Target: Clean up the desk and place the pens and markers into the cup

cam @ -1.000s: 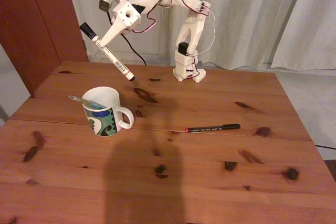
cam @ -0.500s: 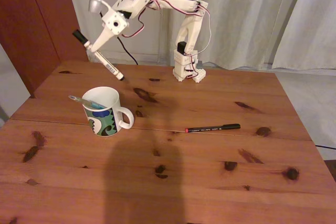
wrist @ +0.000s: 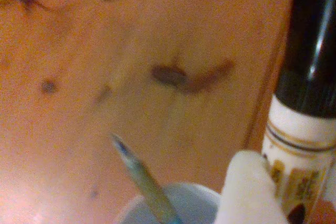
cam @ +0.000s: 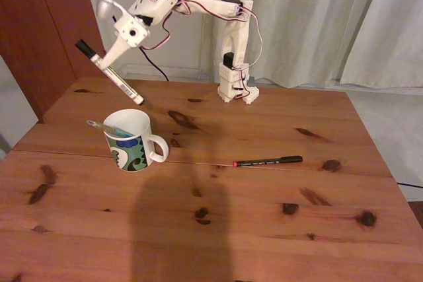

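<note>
1. Pine planks with dark knots make up the desk [cam: 264, 216], and a broad shadow falls across its near middle in the fixed view.
2. At the far edge stands the white arm [cam: 234, 51], reaching toward the left of that view; its gripper [cam: 109, 59] is pinched on the marker [cam: 112, 76], a thick white barrel with black lettering.
3. The marker is held in the air at a slant, black cap up and to the left, lower tip pointing down toward the desk just behind the cup [cam: 134, 141].
4. The cup sits on the left half of the desk, handle turned to the right, wavy blue and green pattern on its lower half.
5. A green-teal pen [cam: 106, 126] leans in the cup, its end sticking out over the left rim.
6. A thin black pen [cam: 268, 161] with a red end lies flat on the desk, well apart to the right of the cup, nothing between them.
7. Pale curtains [cam: 317, 18] hang behind the desk; a dark wooden panel [cam: 46, 24] stands at the left.
8. In the wrist view, the marker [wrist: 302, 129] fills the right edge beside a white fingertip [wrist: 247, 192], with the cup's rim [wrist: 199, 192] and the pen [wrist: 144, 179] below, blurred.
</note>
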